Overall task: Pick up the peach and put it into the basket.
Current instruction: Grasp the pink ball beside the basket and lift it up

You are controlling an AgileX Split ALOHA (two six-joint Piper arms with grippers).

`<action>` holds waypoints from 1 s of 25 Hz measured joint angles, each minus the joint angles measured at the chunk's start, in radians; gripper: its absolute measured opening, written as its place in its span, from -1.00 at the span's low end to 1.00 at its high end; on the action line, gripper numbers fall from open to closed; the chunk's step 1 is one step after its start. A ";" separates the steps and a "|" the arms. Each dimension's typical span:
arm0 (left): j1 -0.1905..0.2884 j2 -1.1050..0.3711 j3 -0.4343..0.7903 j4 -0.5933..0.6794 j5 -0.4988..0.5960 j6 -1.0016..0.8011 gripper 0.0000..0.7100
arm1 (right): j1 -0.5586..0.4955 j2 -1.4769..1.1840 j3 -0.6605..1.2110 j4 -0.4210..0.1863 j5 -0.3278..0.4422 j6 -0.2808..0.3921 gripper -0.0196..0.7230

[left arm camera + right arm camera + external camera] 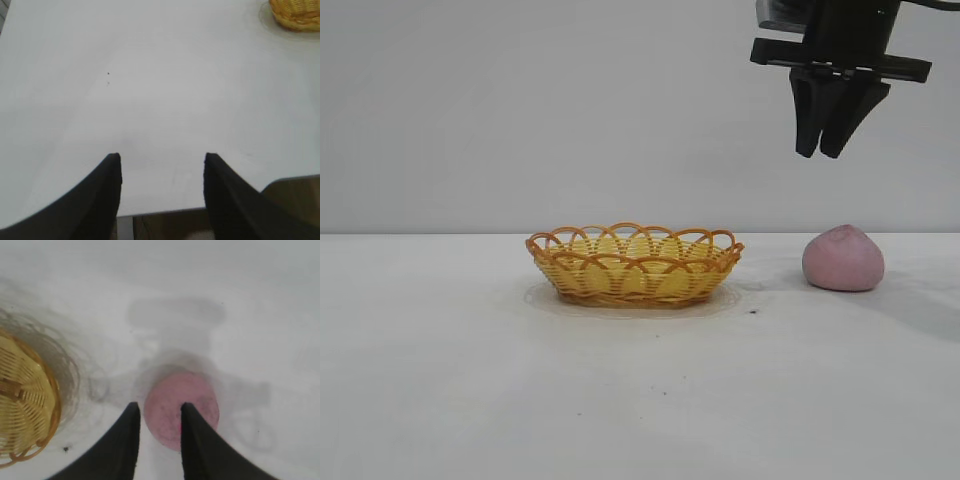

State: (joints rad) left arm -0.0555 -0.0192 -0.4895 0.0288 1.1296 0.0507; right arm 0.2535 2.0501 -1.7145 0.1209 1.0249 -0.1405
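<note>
Left gripper (162,160): spread, empty, over bare white table (440,380), arm outside exterior view | wicker basket (635,265): centre, empty, no label | peach (843,259): on table right of basket, apart, unmarked | right gripper (827,150): high above peach, part-spread, holding nothing; upper body cut off by frame.
</note>
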 joint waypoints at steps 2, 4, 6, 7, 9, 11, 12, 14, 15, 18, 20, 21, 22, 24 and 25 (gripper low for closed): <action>0.000 0.000 0.000 0.000 -0.005 0.000 -0.08 | 0.000 0.000 0.000 -0.009 0.002 -0.002 -0.39; 0.000 0.000 0.002 0.005 -0.007 0.000 -0.08 | 0.000 0.000 0.000 -0.018 0.005 -0.002 -0.39; 0.000 0.000 0.002 0.007 -0.009 0.000 -0.08 | 0.000 0.000 0.000 -0.030 0.010 -0.002 -0.39; 0.000 0.000 0.004 0.007 -0.009 0.000 -0.08 | 0.000 0.000 0.000 -0.034 0.015 -0.002 -0.39; 0.000 0.000 0.004 0.007 -0.009 0.000 -0.08 | 0.000 0.002 0.000 -0.040 0.025 -0.002 -0.39; 0.000 0.000 0.004 0.007 -0.009 0.000 -0.08 | 0.000 0.016 0.000 -0.044 0.027 -0.002 -0.39; 0.000 0.000 0.004 0.007 -0.009 0.000 -0.08 | 0.000 0.029 0.000 -0.044 0.029 -0.002 -0.39; 0.000 0.000 0.004 0.007 -0.009 0.000 -0.08 | 0.000 0.061 0.000 -0.044 0.029 -0.002 -0.39; 0.000 0.000 0.004 0.007 -0.009 0.000 -0.08 | 0.000 0.081 0.000 -0.044 0.029 0.003 -0.39; 0.000 0.000 0.005 0.007 -0.009 0.000 -0.08 | 0.000 0.138 0.000 -0.047 0.029 0.010 -0.39; 0.000 0.000 0.005 0.007 -0.009 0.000 -0.08 | 0.000 0.173 0.000 -0.065 0.035 0.015 -0.39; 0.000 0.000 0.005 0.007 -0.009 0.000 -0.08 | 0.000 0.182 0.000 -0.077 0.035 0.019 -0.55; 0.000 0.000 0.005 0.007 -0.009 0.000 -0.08 | 0.002 0.187 0.000 -0.097 0.035 0.028 -0.71; 0.000 0.000 0.005 0.007 -0.009 0.000 -0.08 | 0.009 0.175 0.000 -0.149 0.021 0.047 -0.80; 0.000 0.000 0.005 0.007 -0.009 0.000 -0.08 | 0.011 0.165 0.000 -0.167 0.016 0.051 -0.95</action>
State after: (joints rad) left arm -0.0555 -0.0192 -0.4849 0.0361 1.1208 0.0507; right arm 0.2649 2.2153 -1.7145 -0.0463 1.0408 -0.0896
